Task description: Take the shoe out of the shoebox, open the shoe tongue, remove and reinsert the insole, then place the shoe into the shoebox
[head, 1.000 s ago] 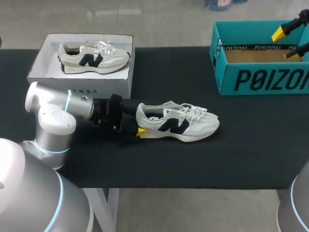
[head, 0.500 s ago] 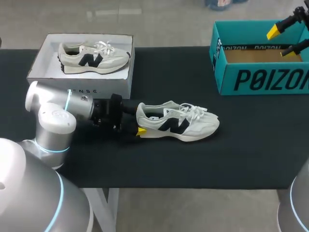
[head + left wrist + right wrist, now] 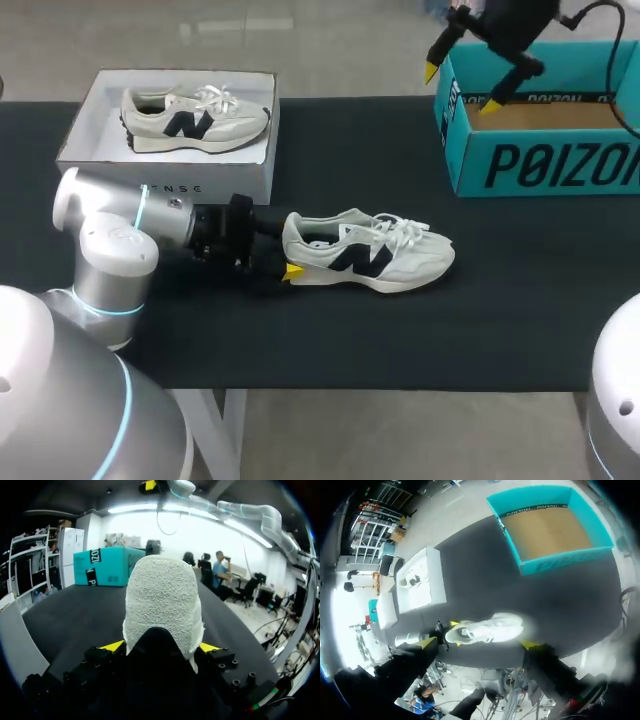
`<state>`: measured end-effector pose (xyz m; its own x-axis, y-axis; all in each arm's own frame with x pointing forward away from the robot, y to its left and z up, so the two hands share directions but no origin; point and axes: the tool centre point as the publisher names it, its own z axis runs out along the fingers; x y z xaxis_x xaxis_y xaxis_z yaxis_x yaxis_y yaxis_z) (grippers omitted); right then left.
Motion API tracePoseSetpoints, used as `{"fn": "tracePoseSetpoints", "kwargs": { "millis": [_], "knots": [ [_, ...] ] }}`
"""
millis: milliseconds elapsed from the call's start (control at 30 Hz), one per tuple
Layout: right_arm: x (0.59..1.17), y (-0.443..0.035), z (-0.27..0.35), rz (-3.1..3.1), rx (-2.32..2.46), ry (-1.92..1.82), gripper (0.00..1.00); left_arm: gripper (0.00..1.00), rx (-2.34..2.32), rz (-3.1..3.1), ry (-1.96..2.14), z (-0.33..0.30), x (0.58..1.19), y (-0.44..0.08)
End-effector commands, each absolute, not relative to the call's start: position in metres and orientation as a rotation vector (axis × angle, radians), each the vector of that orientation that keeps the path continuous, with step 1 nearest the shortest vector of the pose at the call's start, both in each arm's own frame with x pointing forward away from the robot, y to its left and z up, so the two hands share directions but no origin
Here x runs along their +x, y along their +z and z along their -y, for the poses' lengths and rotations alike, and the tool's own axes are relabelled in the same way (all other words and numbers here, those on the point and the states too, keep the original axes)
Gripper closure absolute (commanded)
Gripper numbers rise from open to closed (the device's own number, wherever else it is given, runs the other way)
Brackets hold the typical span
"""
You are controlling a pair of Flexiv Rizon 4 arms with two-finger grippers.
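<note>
Shoe (image 3: 372, 256) lies on the black table (image 3: 520, 300), its fuzzy rounded heel clamped between the left gripper's (image 3: 161, 647) yellow tips. Right gripper (image 3: 460, 88) hangs spread wide, empty, above a corner of the teal cardboard box (image 3: 540, 160).

Black table (image 3: 400, 340), matte top, runs across the whole head view. Three things sit directly on it. White box (image 3: 170, 172), open-topped, at the far left corner, its back side close to the table's far edge. Teal shoebox (image 3: 540, 165), open, cardboard-brown floor showing, at the far right, well apart from the white box. One shoe (image 3: 365, 252), white with a dark side mark and white laces, rests sole-down around mid-table, heel toward the left, toe toward the right, nearer the white box than the teal shoebox, touching neither.
</note>
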<state>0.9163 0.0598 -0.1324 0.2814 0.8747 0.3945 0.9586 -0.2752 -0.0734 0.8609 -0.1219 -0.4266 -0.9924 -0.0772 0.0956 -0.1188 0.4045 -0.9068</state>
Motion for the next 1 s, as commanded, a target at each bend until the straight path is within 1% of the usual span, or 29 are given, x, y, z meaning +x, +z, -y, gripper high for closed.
{"fn": "tracePoseSetpoints", "kwargs": {
  "millis": [33,500,667,1000],
  "knots": [
    [0.915,-0.126,-0.067,1.718,-2.39,-0.227,0.0,1.0,0.184,2.6,1.688,0.123,0.862,-0.428],
    [0.915,-0.126,-0.067,1.718,-2.39,-0.227,0.0,1.0,0.184,2.6,1.688,0.123,0.862,-0.428],
    [0.9,-0.165,-0.1,1.911,-2.496,-0.1,0.0,1.0,0.184,2.6,1.688,0.123,0.862,-0.428],
    [0.86,-0.217,-0.136,1.943,-2.48,-0.141,0.0,1.0,0.184,2.6,1.688,0.123,0.862,-0.428]
  ]
}}
